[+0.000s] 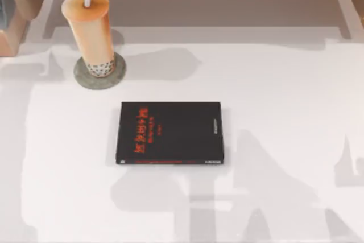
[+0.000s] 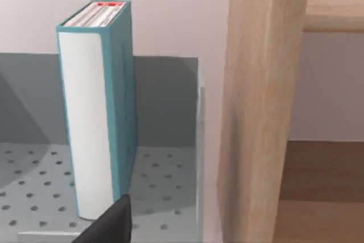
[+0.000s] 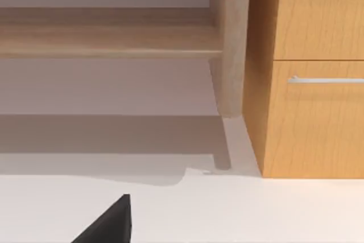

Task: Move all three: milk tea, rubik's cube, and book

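Note:
The milk tea (image 1: 91, 29), a tall peach-orange cup with a white straw and dark pearls at its base, stands upright on a round grey coaster (image 1: 114, 75) at the table's back left. In the left wrist view the book (image 2: 94, 112), light blue with a white edge, stands on end in a grey perforated holder (image 2: 34, 169). A dark part of my left gripper (image 2: 111, 223) sits just in front of the book's foot. A dark part of my right gripper (image 3: 108, 223) hangs over bare white table. The rubik's cube is out of view.
A black book with red lettering (image 1: 169, 133) lies flat at the table's middle. A wooden post (image 2: 264, 106) rises beside the grey holder. A wooden drawer cabinet (image 3: 313, 112) with a metal handle and a low wooden shelf (image 3: 108, 38) stand at the table's back.

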